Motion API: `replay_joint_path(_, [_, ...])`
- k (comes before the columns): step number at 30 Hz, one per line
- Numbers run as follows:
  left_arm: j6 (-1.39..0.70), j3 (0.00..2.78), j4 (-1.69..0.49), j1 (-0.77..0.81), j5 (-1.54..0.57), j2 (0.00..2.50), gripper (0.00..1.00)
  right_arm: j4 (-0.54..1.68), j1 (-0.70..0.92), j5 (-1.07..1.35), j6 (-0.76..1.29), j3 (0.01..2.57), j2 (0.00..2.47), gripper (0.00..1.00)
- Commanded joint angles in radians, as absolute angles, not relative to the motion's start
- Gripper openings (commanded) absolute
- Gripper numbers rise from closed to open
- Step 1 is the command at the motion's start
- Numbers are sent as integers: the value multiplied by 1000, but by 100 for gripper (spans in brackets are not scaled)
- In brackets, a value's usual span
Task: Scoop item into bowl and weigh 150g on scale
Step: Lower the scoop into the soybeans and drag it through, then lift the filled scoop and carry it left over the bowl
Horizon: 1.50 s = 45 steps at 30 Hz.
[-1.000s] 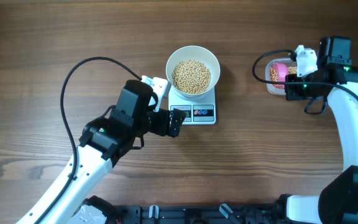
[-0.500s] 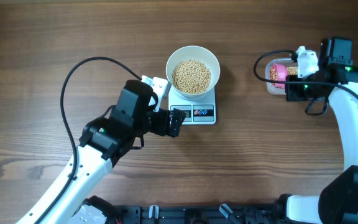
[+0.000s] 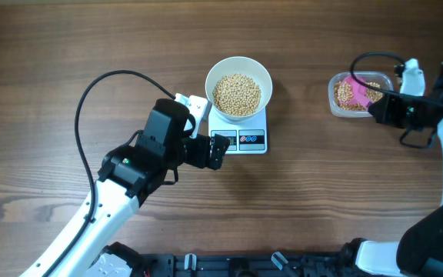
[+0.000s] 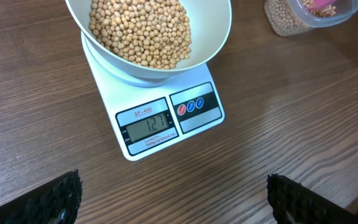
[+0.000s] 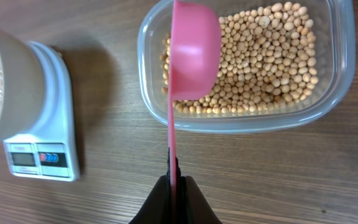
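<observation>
The white bowl [image 3: 211, 77] stands on the scale [image 3: 241, 141] at mid-table, holding a heap of tan beans [image 3: 237, 94]. In the left wrist view the bowl [image 4: 213, 43] and scale [image 4: 166, 124] lie just ahead, and the display shows figures. My left gripper [image 3: 220, 150] is open at the scale's front-left corner, with bare wood between its fingers [image 4: 55, 199]. My right gripper [image 5: 173, 186] is shut on the handle of a pink scoop [image 5: 194, 50]. The scoop is turned on its side over the beans [image 5: 272, 62] in the clear tub [image 5: 247, 121].
The clear tub [image 3: 334, 96] sits at the far right of the wooden table, about a hand's width from the scale. A black cable [image 3: 91, 92] loops over the table behind the left arm.
My right arm has drawn back to the right, and the scoop now shows over the middle of the tub. The left arm, bowl and scale have not moved.
</observation>
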<state>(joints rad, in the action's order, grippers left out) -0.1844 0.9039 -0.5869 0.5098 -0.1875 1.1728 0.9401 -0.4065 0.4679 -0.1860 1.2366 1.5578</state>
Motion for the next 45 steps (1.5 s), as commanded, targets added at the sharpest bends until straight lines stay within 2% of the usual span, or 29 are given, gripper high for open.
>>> replay_joint_path(1, [-165, 903, -587, 514, -182, 1174, 100, 948, -471, 559, -155, 1251, 1570, 4])
replay_joint_path(6, [-165, 903, -587, 514, -182, 1174, 100, 964, -527, 592, -152, 1251, 1570, 4])
replay_joint_path(14, [-165, 903, -587, 514, -182, 1174, 100, 997, -636, 864, -124, 1251, 1570, 4])
replay_joint_path(20, [-165, 903, -587, 514, -182, 1174, 100, 1048, -652, 896, -127, 1251, 1569, 4])
replay_joint_path(28, [-165, 903, -587, 514, -182, 1174, 100, 1060, -645, 1254, -128, 1251, 1569, 4])
replay_joint_path(33, [-165, 903, -587, 514, -182, 1174, 100, 1060, -583, 1327, -120, 1251, 1569, 4])
replay_joint_path(39, [-165, 903, -587, 514, -182, 1174, 100, 1039, -424, 1326, -90, 1251, 1569, 4])
replay_joint_path(45, [-165, 903, -587, 514, -182, 1174, 100, 892, -242, 1235, 64, 1251, 1568, 4])
